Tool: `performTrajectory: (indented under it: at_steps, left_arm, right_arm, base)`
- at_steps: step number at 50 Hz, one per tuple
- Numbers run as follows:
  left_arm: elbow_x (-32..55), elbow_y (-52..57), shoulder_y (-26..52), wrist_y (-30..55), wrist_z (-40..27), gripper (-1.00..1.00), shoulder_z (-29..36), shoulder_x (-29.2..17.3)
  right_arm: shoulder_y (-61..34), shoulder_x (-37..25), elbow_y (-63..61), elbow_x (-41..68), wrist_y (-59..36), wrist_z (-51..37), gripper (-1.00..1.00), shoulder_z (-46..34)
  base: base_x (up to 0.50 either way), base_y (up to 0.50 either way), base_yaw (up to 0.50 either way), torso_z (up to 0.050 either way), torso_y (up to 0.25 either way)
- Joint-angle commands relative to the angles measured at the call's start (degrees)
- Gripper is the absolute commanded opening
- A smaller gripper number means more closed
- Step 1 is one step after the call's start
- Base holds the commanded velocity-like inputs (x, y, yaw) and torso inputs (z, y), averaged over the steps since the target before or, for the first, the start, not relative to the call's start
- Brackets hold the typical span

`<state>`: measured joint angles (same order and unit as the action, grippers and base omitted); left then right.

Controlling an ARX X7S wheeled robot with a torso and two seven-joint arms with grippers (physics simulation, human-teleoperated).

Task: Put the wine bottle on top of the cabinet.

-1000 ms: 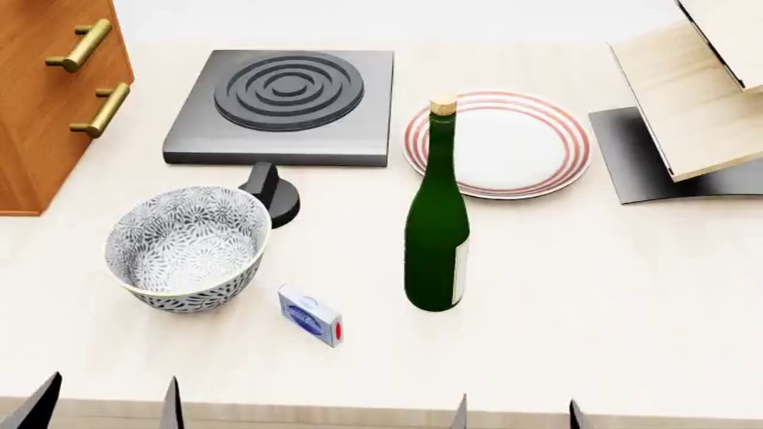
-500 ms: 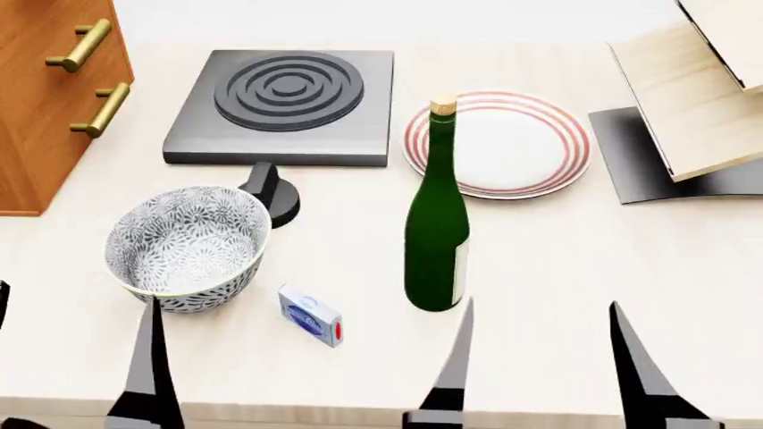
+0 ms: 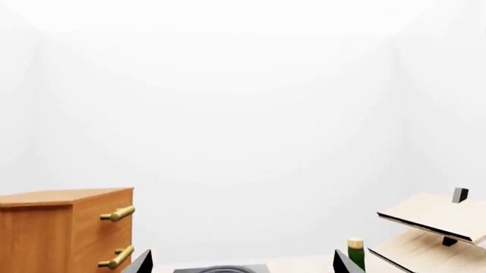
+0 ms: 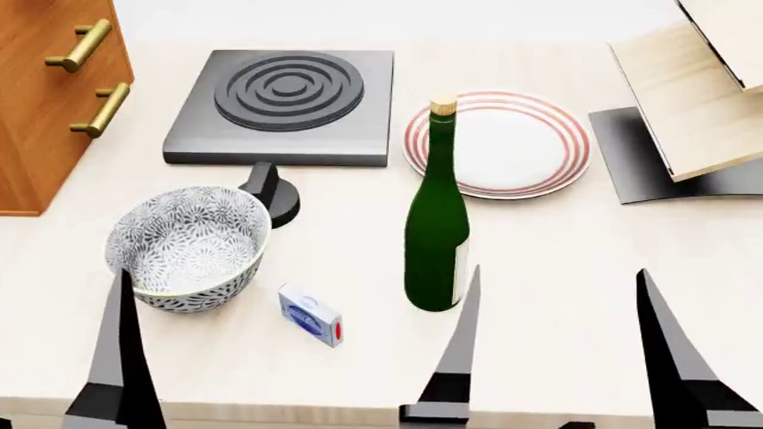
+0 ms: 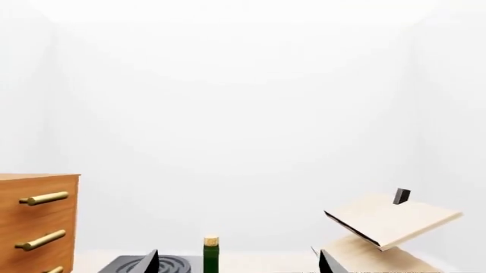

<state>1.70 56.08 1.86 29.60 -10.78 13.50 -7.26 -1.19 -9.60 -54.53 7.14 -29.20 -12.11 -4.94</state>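
The wine bottle [image 4: 438, 223], dark green with a tan cork, stands upright mid-table, untouched. Its cork and neck [image 5: 211, 253] show in the right wrist view, in line with the gap between the jaws but farther off. My right gripper [image 4: 560, 357] is open, its left finger just in front of the bottle's base. My left gripper [image 3: 241, 263] is open and empty; only one finger [image 4: 120, 357] shows in the head view, in front of the bowl. The reddish-brown cabinet [image 4: 48, 98] with brass handles stands at the far left.
A patterned bowl [image 4: 188, 246], a small blue-white box [image 4: 310, 315], a black hotplate [image 4: 286, 98] with its knob [image 4: 272, 189], and a red-rimmed plate [image 4: 498, 143] surround the bottle. A pale slanted rack [image 4: 698, 98] on a dark base stands at the right.
Both grippers have come up and forward from the lower edge of the head view, toward the bowl and the bottle. Nothing on the table has moved.
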Motion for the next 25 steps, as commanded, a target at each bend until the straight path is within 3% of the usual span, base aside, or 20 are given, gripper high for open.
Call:
performTrajectory:
  at_steps: [1, 6, 25]
  left_arm:
    - [0.43, 1.02, 0.42, 0.80, -0.84, 1.00, 0.08, -0.93]
    - [0.60, 1.57, 0.59, 1.45, -1.31, 1.00, 0.05, -1.14]
    - [0.57, 1.77, 0.96, 1.51, -2.62, 1.00, 0.66, -2.29]
  right_arm:
    - [-0.48, -0.69, -0.93, 0.80, -1.74, -1.47, 1.00, 0.42]
    - [-0.23, -0.45, -1.44, 2.30, -1.64, -1.65, 1.00, 1.38]
    - [-0.58, -0.94, -1.99, 5.65, -2.38, -2.53, 1.00, 3.03]
  base:
    - [0.00, 0.00, 0.00, 0.000, 0.000]
    - [0.05, 0.00, 0.00, 0.000, 0.000]
    - [0.50, 0.00, 0.00, 0.000, 0.000]
